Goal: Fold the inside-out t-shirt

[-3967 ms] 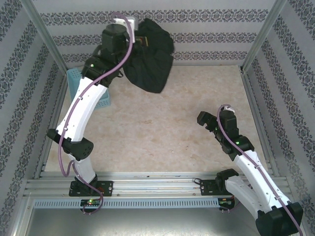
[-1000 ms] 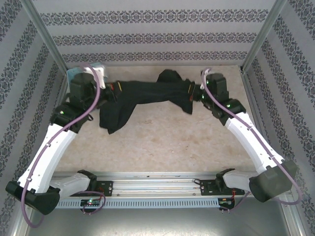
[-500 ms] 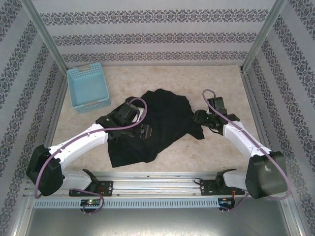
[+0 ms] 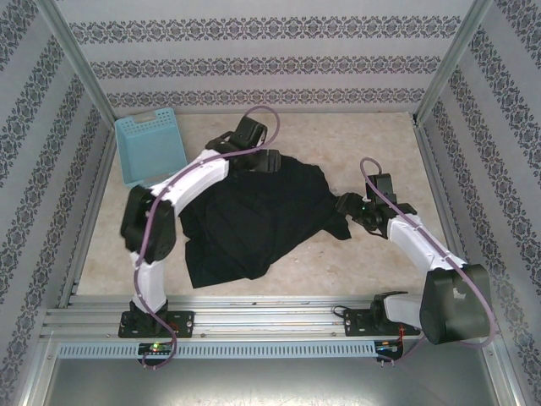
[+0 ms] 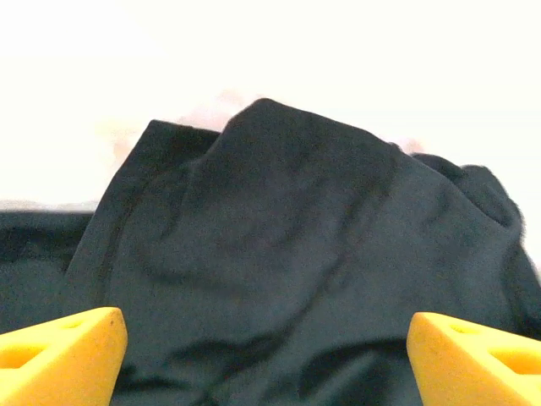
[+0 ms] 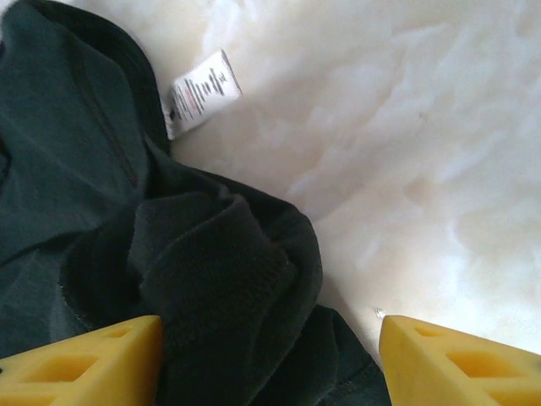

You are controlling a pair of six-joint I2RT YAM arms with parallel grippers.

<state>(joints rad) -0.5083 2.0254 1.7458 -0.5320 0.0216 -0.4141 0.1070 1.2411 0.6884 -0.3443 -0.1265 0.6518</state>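
Beige marbled tabletop (image 4: pixel 363 144), patterned walls around. Plain black soft-fabric t-shirt (image 4: pixel 254 220) lies crumpled mid-table. Left gripper (image 4: pixel 269 161) sits over its far edge, yellow fingers (image 5: pixel 63 351) spread wide, nothing between. Right gripper (image 4: pixel 345 205) is at its right edge, jaws likewise apart, gripping nothing. Small white neck tag (image 6: pixel 200 91) rests on bare table. Light blue plastic basket (image 4: pixel 150 145) stands far left.

Matt black soft cloth t-shirt (image 4: pixel 254 216), smooth pale marbled table (image 4: pixel 380 144) with slight sheen, light blue moulded plastic basket (image 4: pixel 152 148)
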